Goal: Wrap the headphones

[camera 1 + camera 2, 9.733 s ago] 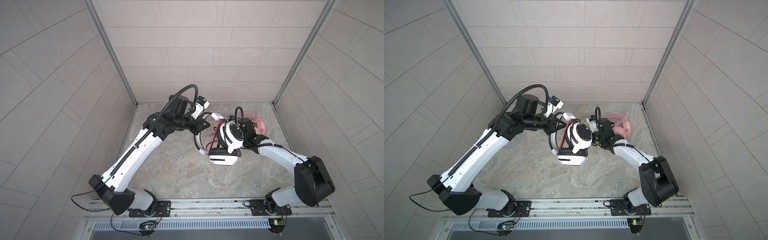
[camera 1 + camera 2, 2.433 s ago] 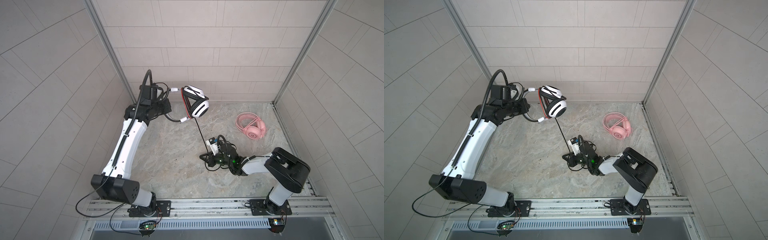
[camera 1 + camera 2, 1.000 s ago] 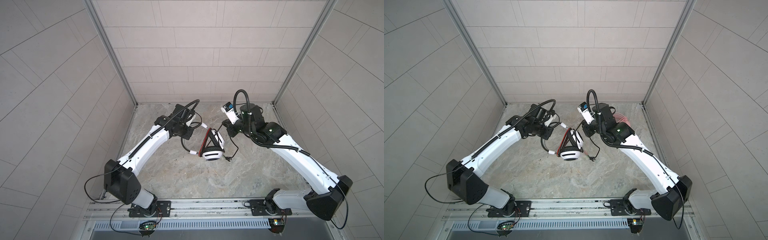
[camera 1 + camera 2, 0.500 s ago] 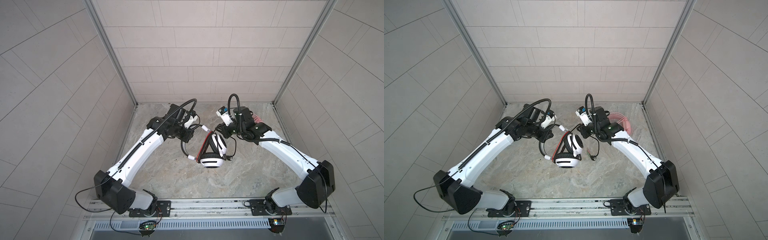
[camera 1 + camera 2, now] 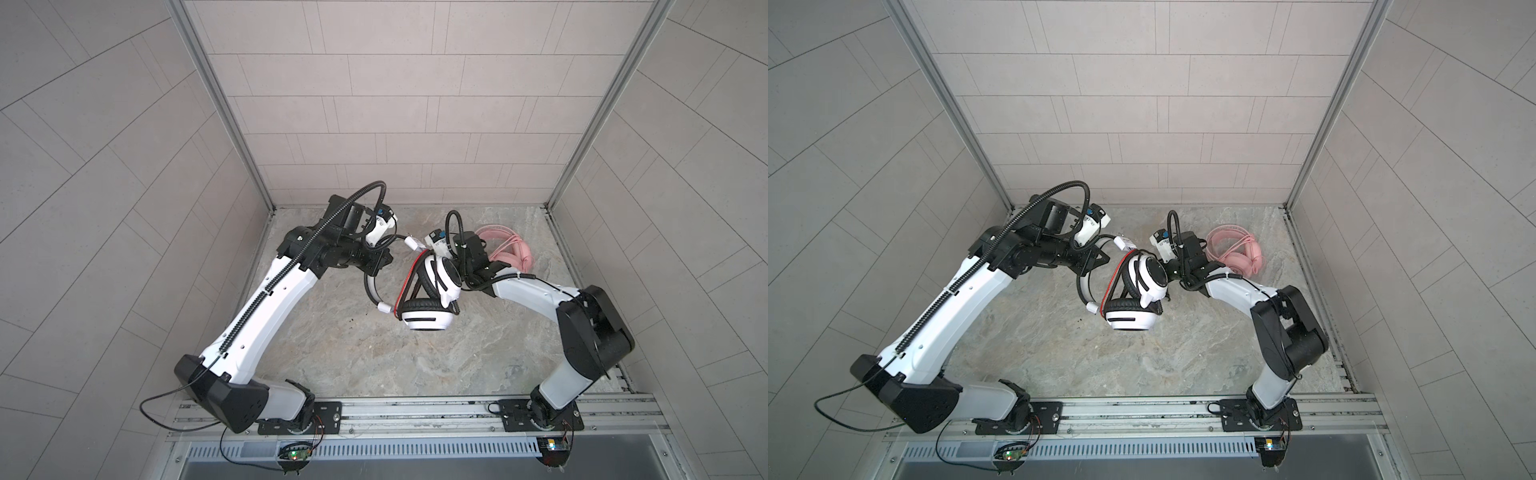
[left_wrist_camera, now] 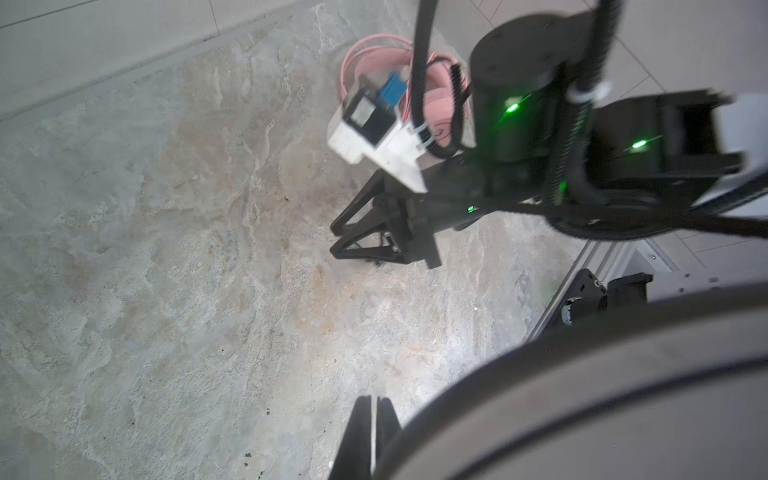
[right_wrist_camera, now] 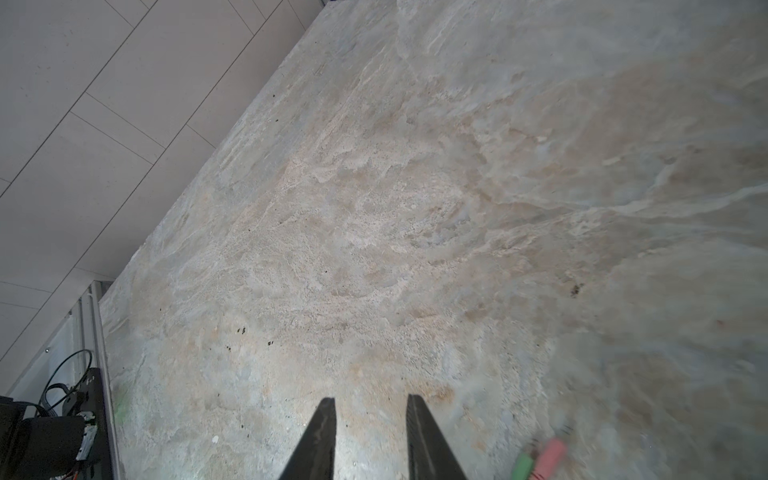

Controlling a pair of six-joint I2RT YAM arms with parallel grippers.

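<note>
The white-and-black headphones (image 5: 430, 299) hang above the middle of the floor, with thin black cable strands lying across the striped cup (image 5: 1152, 276). My left gripper (image 6: 374, 409) is shut on their headband (image 5: 371, 286), which crosses the lower right corner of that wrist view as a blur. My right gripper (image 7: 371, 401) stands open and empty just right of the cups, and it also shows in the left wrist view (image 6: 334, 239). Blurred pink and green plugs (image 7: 540, 457) hang beside its fingers. The pink headphones (image 5: 511, 253) lie on the floor at the back right, cable coiled on them.
The marble floor (image 5: 374, 357) is walled by tiled panels on three sides. A metal rail (image 5: 415, 415) with both arm bases runs along the front edge. The right arm's folded elbow (image 5: 594, 332) stands near the right wall.
My right gripper has gone from shut to open and let the cable go. It has drawn in close to the cups as its elbow folded. The left gripper still holds the headband.
</note>
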